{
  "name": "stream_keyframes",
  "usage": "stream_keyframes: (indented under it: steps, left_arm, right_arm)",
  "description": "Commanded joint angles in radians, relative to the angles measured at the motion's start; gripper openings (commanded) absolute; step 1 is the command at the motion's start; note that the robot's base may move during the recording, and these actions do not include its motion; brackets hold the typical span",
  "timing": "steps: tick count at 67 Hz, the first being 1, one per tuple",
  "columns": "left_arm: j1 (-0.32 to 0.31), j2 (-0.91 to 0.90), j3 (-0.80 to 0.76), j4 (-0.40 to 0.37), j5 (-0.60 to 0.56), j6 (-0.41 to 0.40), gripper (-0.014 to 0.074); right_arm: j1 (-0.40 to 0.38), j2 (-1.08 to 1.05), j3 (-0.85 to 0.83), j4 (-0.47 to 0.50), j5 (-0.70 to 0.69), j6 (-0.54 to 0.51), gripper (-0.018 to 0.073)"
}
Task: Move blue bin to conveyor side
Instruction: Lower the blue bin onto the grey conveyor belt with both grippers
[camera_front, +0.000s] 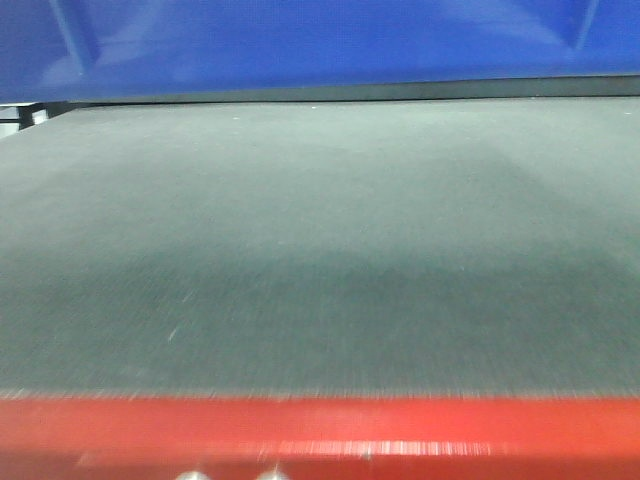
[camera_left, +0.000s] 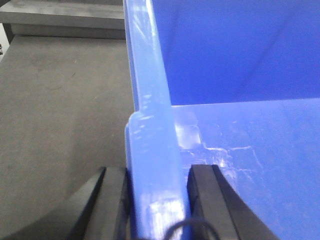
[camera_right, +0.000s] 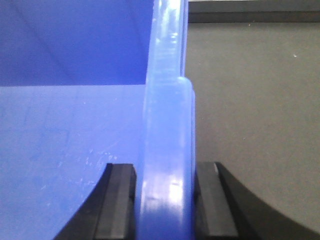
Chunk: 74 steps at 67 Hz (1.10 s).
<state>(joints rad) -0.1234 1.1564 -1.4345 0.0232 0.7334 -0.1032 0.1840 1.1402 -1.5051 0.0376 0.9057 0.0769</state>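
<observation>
Carrying the large glossy blue plastic rectangular bin (camera_front: 300, 40) by two opposite walls asks for matched motion. In our judgement both arms should travel at one speed and one height, so that the rim neither twists nor slips between the pads. The bin should then be lowered level onto the wide flat dark grey woven belt (camera_front: 320, 250) before either grip is eased.

Left pincer (camera_left: 159, 200): closed to a narrow gap that is filled by the bin's thickened top rim (camera_left: 150, 140). One black pad (camera_left: 206, 197) presses the inner face, to the right of the rim; the other presses the outer face, to its left. Ahead of this pincer the rim runs away up the picture. The bin's blue floor lies to the pincer's right, and grey belt surface lies to its left and below.

Right pincer (camera_right: 165, 200): likewise clamped on the opposite rim (camera_right: 167, 140), one pad on each face, with the blue interior on its left and grey belt on its right. We see no slack between pads and plastic in either wrist view.

In the front view the bin's side wall spans the top of the picture, beyond the far end of the belt's visible stretch. The bright red front edge (camera_front: 320, 430) lies nearest the camera. Whether the bin's base rests on the belt or hangs just above it we cannot tell.
</observation>
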Motion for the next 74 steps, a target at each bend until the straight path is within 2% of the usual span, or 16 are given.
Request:
stream_keyframes:
  steps: [1,74]
  left_arm:
    - [-0.003,-0.023,-0.017,0.016,-0.123,0.021,0.0011]
    - [-0.003,-0.023,-0.017,0.016,-0.123,0.021,0.0011]
  right_arm:
    - [-0.003,-0.024,-0.017,-0.023,-0.136,-0.017,-0.007]
    - [-0.003,-0.024,-0.017,-0.023,-0.136,-0.017,-0.007]
